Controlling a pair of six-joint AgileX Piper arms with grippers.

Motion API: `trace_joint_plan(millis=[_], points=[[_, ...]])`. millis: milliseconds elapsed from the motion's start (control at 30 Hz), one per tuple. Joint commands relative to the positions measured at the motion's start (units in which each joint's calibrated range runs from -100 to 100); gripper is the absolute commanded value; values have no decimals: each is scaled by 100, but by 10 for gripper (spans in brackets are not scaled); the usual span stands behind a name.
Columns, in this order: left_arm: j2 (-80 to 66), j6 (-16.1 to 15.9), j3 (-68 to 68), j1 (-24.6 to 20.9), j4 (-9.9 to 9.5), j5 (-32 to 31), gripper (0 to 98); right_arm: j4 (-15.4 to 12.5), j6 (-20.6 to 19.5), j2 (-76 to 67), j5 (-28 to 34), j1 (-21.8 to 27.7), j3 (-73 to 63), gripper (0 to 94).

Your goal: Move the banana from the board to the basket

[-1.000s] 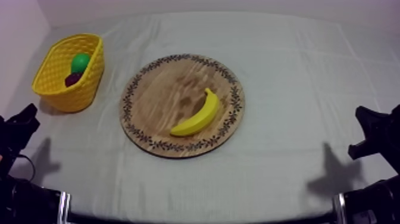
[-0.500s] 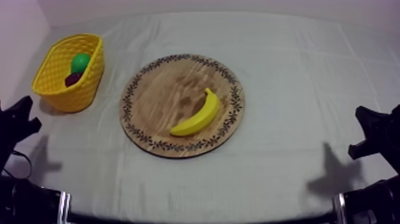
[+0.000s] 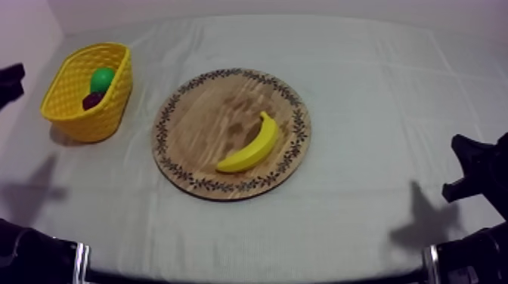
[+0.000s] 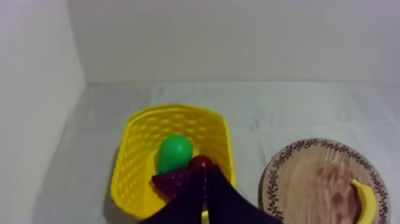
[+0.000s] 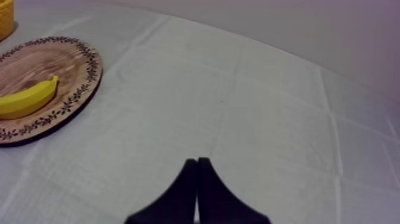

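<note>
The yellow banana [image 3: 249, 145] lies on the right half of the round wooden board [image 3: 196, 113] at mid-table. At the far left stands the yellow basket [image 3: 66, 106]. My left gripper [image 3: 9, 79] hangs at the left edge, apart from the basket's left side. In the left wrist view its fingers lie together as a narrow wedge, so the left gripper [image 4: 205, 174] is shut on nothing beside the basket [image 4: 134, 161]; the banana [image 4: 366, 201] stays on the board [image 4: 309, 179]. My right gripper [image 3: 470, 168] rests low at the right and, in its own view, the gripper [image 5: 197, 162] is shut, far from the banana [image 5: 27, 98].
Inside the basket lie a green pear [image 4: 174, 154], a bunch of dark grapes [image 4: 171, 180] and a small red fruit [image 4: 201, 161]. Bare cloth [image 3: 378, 98] stretches right of the board. A pale wall [image 4: 36, 89] rises close behind and left of the basket.
My left gripper has risen from the lower left and moved up along the left edge to beside the basket. The right arm, banana and board have not moved.
</note>
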Motion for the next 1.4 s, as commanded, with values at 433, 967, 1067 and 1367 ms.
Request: trace_joint_plan(millis=[433, 967, 1067, 1367], points=[[2939, -147, -4557, 951, -57, 2673, 0, 0, 5, 0, 3, 0, -3, 3], [4395, 213, -5478, 2384, -636, 3931, 0, 0, 5, 0, 3, 0, -3, 3], [4624, 317, -5365, 2656, -710, 4142, 0, 0, 5, 0, 3, 0, -3, 3], [5332, 336, -5201, 3119, -581, 4270, 0, 0, 5, 0, 3, 0, -3, 3]])
